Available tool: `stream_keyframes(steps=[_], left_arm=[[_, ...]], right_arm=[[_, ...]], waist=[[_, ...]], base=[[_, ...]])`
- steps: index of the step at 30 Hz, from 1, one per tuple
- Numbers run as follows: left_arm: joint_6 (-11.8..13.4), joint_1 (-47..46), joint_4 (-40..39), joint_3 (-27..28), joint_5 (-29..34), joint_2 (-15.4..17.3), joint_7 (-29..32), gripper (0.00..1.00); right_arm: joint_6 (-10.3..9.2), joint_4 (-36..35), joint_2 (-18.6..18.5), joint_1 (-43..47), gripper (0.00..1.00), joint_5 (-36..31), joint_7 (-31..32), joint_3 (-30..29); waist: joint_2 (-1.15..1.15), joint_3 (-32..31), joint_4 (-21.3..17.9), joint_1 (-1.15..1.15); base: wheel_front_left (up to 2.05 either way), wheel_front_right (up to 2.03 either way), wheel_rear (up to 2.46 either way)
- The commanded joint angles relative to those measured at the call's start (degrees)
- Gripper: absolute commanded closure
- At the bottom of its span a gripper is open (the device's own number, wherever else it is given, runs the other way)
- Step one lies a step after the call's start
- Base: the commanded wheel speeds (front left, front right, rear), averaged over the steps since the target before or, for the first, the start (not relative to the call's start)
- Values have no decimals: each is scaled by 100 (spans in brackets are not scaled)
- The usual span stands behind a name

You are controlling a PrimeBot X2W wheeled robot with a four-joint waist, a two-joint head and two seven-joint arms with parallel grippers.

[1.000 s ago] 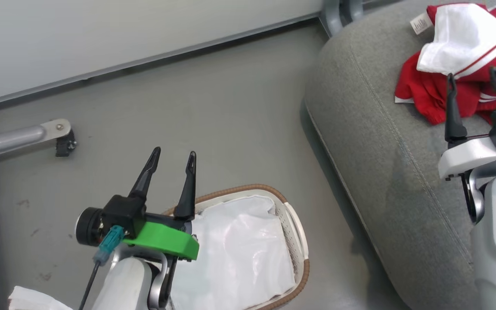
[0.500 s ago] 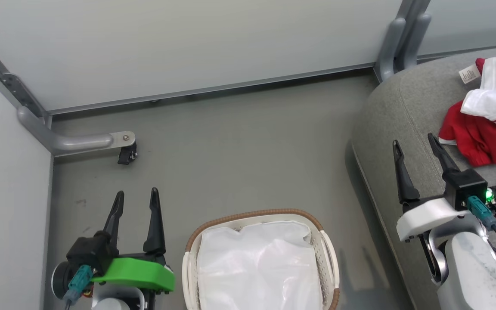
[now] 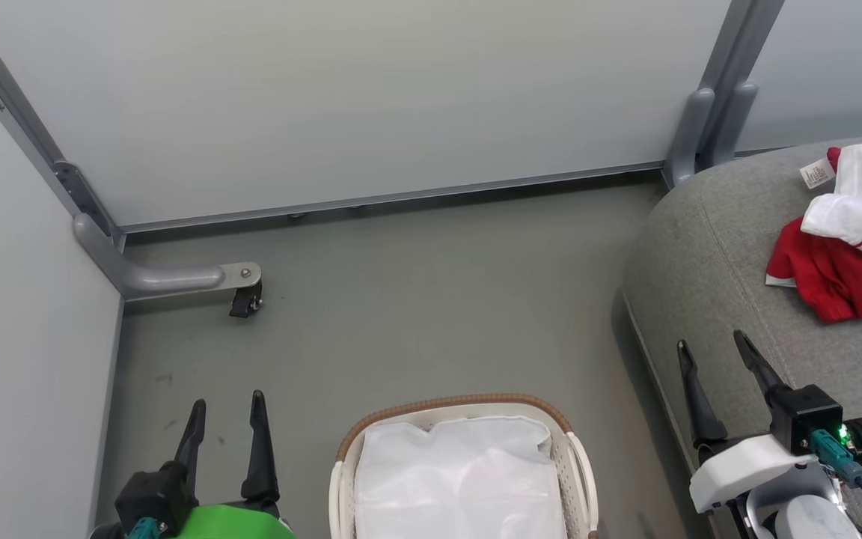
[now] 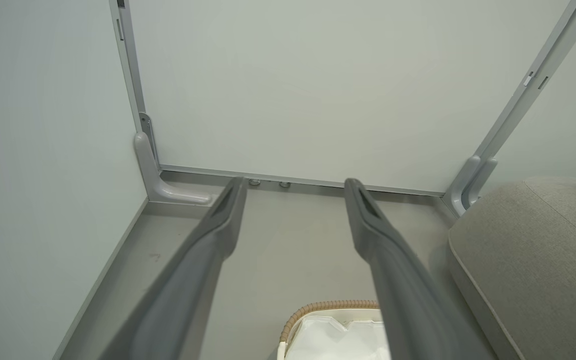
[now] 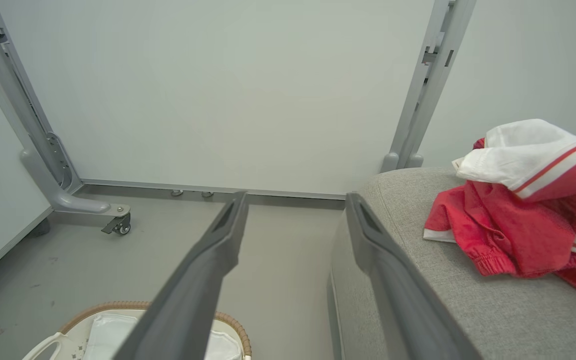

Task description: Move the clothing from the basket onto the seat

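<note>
The red clothing (image 3: 846,273), with a white panel and red stripe on top, lies bunched on the grey seat (image 3: 708,247) at the right; the right wrist view shows the clothing (image 5: 513,225) on the seat (image 5: 468,305) too. The white basket (image 3: 577,468) with its brown rim stands on the floor at bottom centre, showing just its white liner inside. My left gripper (image 3: 227,403) is open and empty, left of the basket. My right gripper (image 3: 714,346) is open and empty, above the seat's near edge, short of the clothing.
Pale partition walls close off the back and left. A grey frame foot with a small black caster (image 3: 245,301) juts onto the grey floor at the left. Upright grey posts (image 3: 708,127) stand behind the seat's corner.
The head view has swung and lifted, so the whole scene shifted. My right gripper has drawn back from the clothing toward the seat's near edge. Both grippers stay open.
</note>
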Motion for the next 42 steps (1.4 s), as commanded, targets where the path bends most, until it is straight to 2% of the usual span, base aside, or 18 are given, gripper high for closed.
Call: stream_keyframes(steps=[1, 16, 17, 21, 23, 30, 42], left_arm=[[23, 86, -28, 30, -42, 5, -2, 0], [-49, 90, 43, 33, -28, 5, -2, 0], [-37, 41, 27, 38, -24, 0, 0, 100], [-36, 46, 202, 36, -36, -3, 4, 100], [-71, 6, 202, 92, -454, 11, 99, 100], [-144, -106, 220, 206, -1261, 46, 294, 100], [-245, -258, 241, 367, -2344, 83, 564, 100]], right_arm=[[-8, -14, -25, 85, 0, 42, 0, 22], [-8, -25, -24, 16, 0, 145, 0, 136], [0, -12, -1, 30, 100, 118, 0, 150], [0, 177, 42, 85, 100, 130, 11, 157], [0, 233, 41, 29, 100, 601, 172, 80], [-1, 179, 34, 26, 100, 1555, 374, 54], [-1, 129, 24, -3, 100, 2835, 657, 0]], waist=[[0, -28, -35, 0], [0, -70, -84, 0], [0, -71, -85, 0], [0, -72, -85, 0], [0, -78, -88, 0], [0, -88, -92, 0], [0, -104, -99, 0]], base=[[0, 0, 0], [0, 0, 0], [0, 0, 0], [0, 0, 0], [0, 0, 0], [0, 0, 0], [0, 0, 0]])
